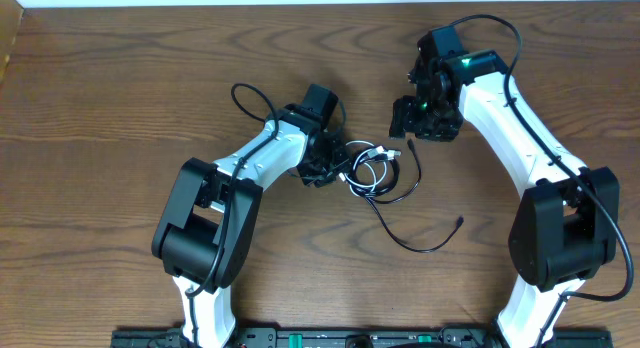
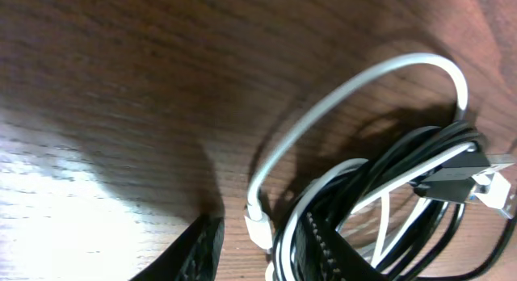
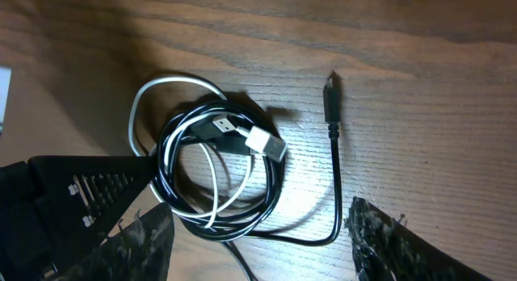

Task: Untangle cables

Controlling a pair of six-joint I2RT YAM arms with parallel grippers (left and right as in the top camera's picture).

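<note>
The thin black cord (image 3: 335,176) and the thin white cord (image 3: 134,119) lie wound into one small coil on the brown wooden table (image 3: 420,63), below and to the left of the right gripper (image 3: 258,220) and at the fingertips of the left gripper (image 2: 258,241). The right jaws stand wide and empty above and to the right of the coil. The left jaws are narrow, with the coil's near edge and a white plug between them; I cannot tell whether they actually pinch.

Both cords look light, limp and slick, so they will likely slide and drag each other instead of holding shape. The black tail runs free beyond the coil toward the right gripper's outer finger and ends in a small plug (image 3: 329,91). That loose tail, or the white flat connector (image 3: 265,142) lying across the coil, seems the surest place to take hold.
</note>
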